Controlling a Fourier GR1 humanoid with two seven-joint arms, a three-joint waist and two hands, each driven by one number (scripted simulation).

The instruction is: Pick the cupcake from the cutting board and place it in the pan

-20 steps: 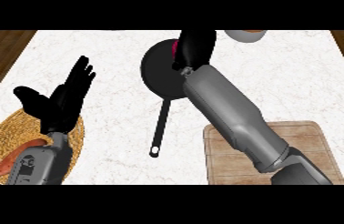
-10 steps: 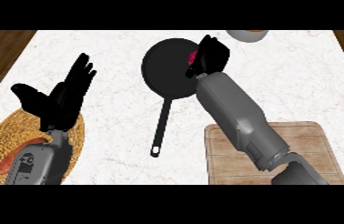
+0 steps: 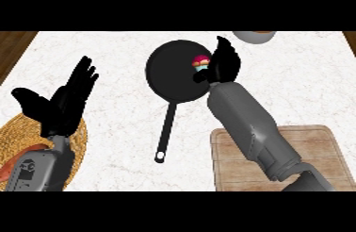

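Your right hand's [image 3: 224, 65] fingers [image 3: 224, 47] look straightened and released beside the small pink-topped cupcake in its pale blue wrapper [image 3: 201, 63], which sits inside the round black frying pan [image 3: 173, 73], close to its right rim. The left hand [image 3: 64, 101] rests open at the left, above a woven straw mat [image 3: 82, 137]. The wooden cutting board [image 3: 319, 153] lies on the white marble table [image 3: 118, 132]. Risk: withdrawing could brush the cupcake and tip it, since the hand is so close. No readable writing anywhere.
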